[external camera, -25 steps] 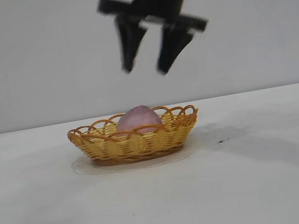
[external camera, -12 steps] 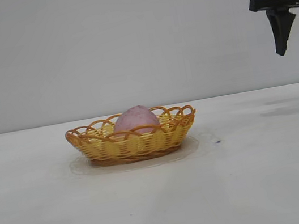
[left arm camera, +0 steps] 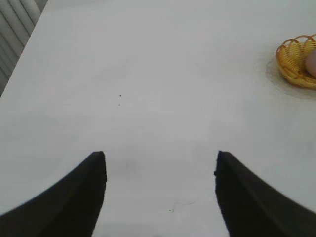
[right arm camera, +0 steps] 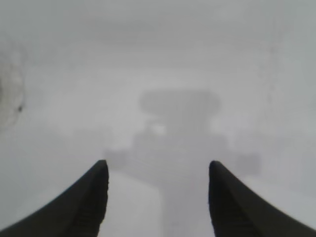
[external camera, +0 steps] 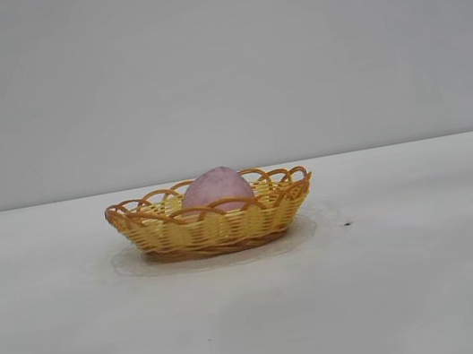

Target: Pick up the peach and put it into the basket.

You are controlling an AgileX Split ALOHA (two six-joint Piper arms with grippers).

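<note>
White table [external camera: 437, 289]: peach [external camera: 216, 189] in basket [external camera: 213, 227]; only wrist views show both jaws apart.

Likely lab or test bench: bare white table [external camera: 437, 289], plain grey wall [external camera: 217, 62] behind, no household clutter.

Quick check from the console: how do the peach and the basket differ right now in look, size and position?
The peach is dusty pink, matte and rounded; the basket is yellow woven wicker with an orange-brown looped rim. The basket is several times wider than the peach. The peach sits inside the basket, which rests on the white table. Neither is held by a gripper.
</note>
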